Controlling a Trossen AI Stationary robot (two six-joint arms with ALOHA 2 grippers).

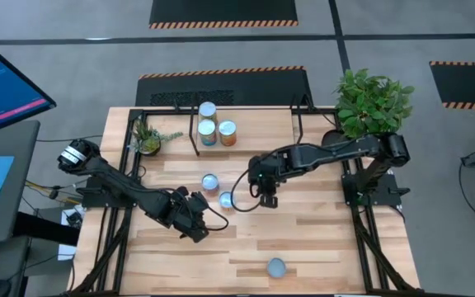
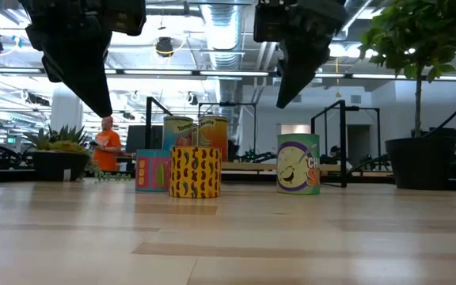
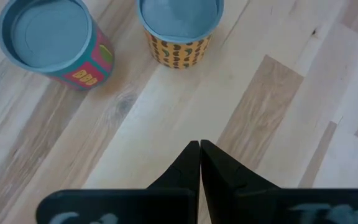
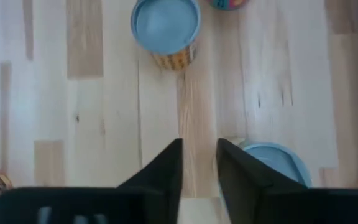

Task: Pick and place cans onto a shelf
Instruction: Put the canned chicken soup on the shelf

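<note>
Three cans (image 1: pixel 208 132) stand on the shelf (image 1: pixel 258 128) at the table's far side. A pink-and-teal can (image 1: pixel 210 182) and a yellow can (image 1: pixel 226 200) stand upright mid-table, also in the left wrist view (image 3: pixel 51 37) (image 3: pixel 179 28). A green-labelled can (image 2: pixel 299 162) stands below my right gripper (image 1: pixel 266 198), and its pale-blue top shows beside one finger (image 4: pixel 272 160). Another can (image 1: pixel 276 266) stands near the front edge. My right gripper (image 4: pixel 199 144) is open by a narrow gap and empty above the table. My left gripper (image 1: pixel 198 229) (image 3: pixel 199 144) is shut and empty, nearer the front than the yellow can.
A large leafy plant (image 1: pixel 373 103) in a dark pot stands at the far right corner. A small potted plant (image 1: pixel 147 136) stands at the far left beside the shelf. A monitor (image 1: pixel 7 91) stands off the table's left. Bare planks lie at the front left and right.
</note>
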